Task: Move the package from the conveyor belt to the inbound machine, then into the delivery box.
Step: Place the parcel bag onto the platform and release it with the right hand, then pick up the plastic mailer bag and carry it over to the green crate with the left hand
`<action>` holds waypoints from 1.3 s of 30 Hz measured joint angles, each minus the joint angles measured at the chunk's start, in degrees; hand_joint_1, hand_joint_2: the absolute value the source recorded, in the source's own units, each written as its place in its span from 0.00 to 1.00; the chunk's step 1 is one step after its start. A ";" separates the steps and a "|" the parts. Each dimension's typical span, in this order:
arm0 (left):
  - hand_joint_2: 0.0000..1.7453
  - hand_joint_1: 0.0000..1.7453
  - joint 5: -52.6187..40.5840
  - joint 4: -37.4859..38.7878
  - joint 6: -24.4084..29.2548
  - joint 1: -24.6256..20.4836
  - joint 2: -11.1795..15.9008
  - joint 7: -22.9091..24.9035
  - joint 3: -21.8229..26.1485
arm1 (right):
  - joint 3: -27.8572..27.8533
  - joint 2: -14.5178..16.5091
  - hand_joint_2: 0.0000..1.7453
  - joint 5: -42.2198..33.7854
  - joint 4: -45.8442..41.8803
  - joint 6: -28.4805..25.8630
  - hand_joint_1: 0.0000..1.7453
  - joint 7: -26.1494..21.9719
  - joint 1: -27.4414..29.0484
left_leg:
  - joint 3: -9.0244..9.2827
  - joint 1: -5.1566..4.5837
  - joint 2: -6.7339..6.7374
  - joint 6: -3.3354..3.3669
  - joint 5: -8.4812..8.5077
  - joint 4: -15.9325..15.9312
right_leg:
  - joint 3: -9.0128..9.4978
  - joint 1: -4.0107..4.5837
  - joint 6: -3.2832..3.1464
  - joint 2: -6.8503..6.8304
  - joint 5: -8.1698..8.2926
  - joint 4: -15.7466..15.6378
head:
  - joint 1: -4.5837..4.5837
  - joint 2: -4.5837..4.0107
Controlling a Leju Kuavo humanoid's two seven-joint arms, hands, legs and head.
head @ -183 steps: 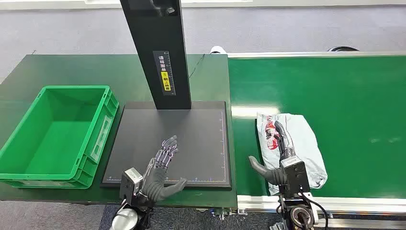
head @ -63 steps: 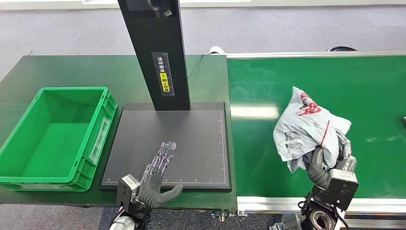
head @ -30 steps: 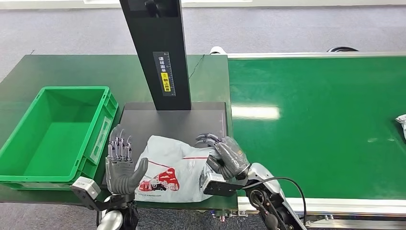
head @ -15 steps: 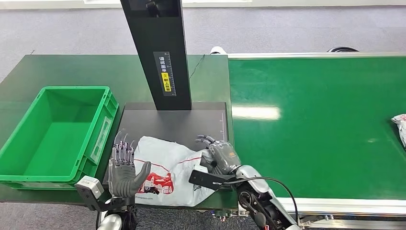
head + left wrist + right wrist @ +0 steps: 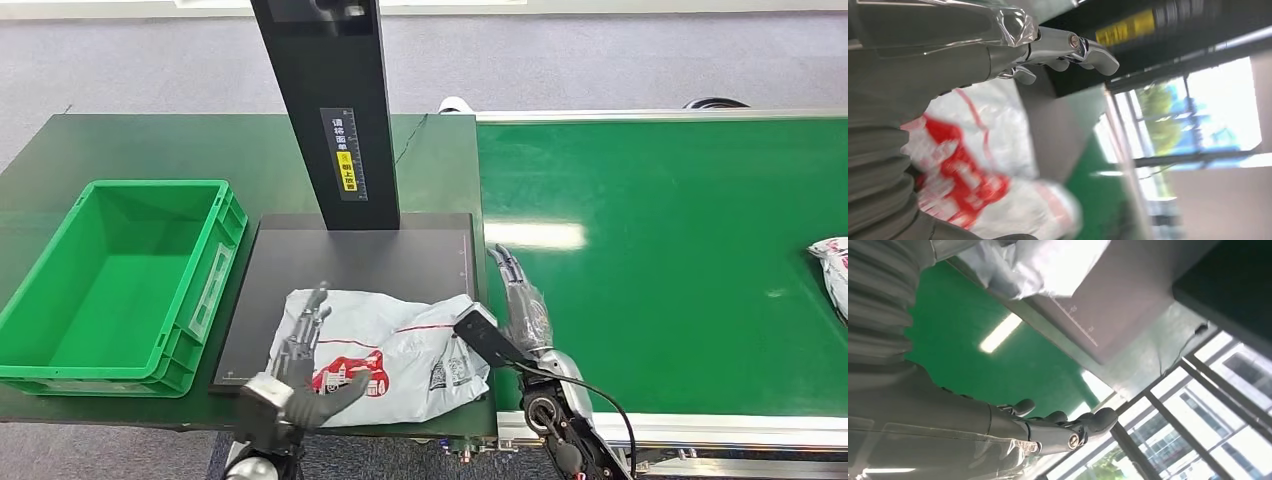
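The left hand [image 5: 305, 362] moves through the air above the package [image 5: 385, 352], fingers stretched and apart, gripping nothing. From the head view, that grey-white package with red print rests crumpled on the inbound machine's dark plate [image 5: 400, 262], on the half away from the black post [image 5: 328, 105], overhanging the plate's near edge. The right hand [image 5: 520, 305] hovers just off the plate's conveyor-side edge, fingers extended, released, over the conveyor belt [image 5: 680, 240]. The green delivery box [image 5: 110, 285] sits beside the plate's opposite edge. A second parcel [image 5: 832, 262] lies far along the belt.

In the left wrist view, the fingers [image 5: 1068, 47] reach out above the package [image 5: 978, 165].

In the right wrist view, the fingers [image 5: 1068, 427] are extended, beside the plate [image 5: 1128, 305].
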 joint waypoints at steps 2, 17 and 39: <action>1.00 0.00 -6.96 1.21 2.27 -0.49 0.22 1.85 -1.83 | -1.35 0.24 1.00 -1.19 -0.73 -0.23 0.00 -0.82 0.82 | 0.00 0.00 0.00 0.00 0.00 0.00 | 0.00 0.00 0.00 0.00 0.00 0.00 | 0.00 0.00; 1.00 0.00 -30.04 7.72 5.30 -2.95 1.47 13.51 -8.57 | -4.48 1.11 1.00 -2.76 -2.76 0.75 0.00 -1.68 3.63 | -0.02 0.00 0.01 0.00 0.00 0.00 | -0.01 0.00 0.00 0.00 0.00 0.00 | 0.00 0.00; 1.00 1.00 -33.49 16.74 -4.59 -8.81 0.90 20.69 -8.54 | -7.10 2.54 1.00 -1.55 -3.97 3.04 0.00 -1.73 6.22 | 1.11 -0.02 -0.34 0.11 -0.28 -0.06 | 1.40 -0.01 0.06 -0.34 -0.32 -0.06 | 0.01 0.00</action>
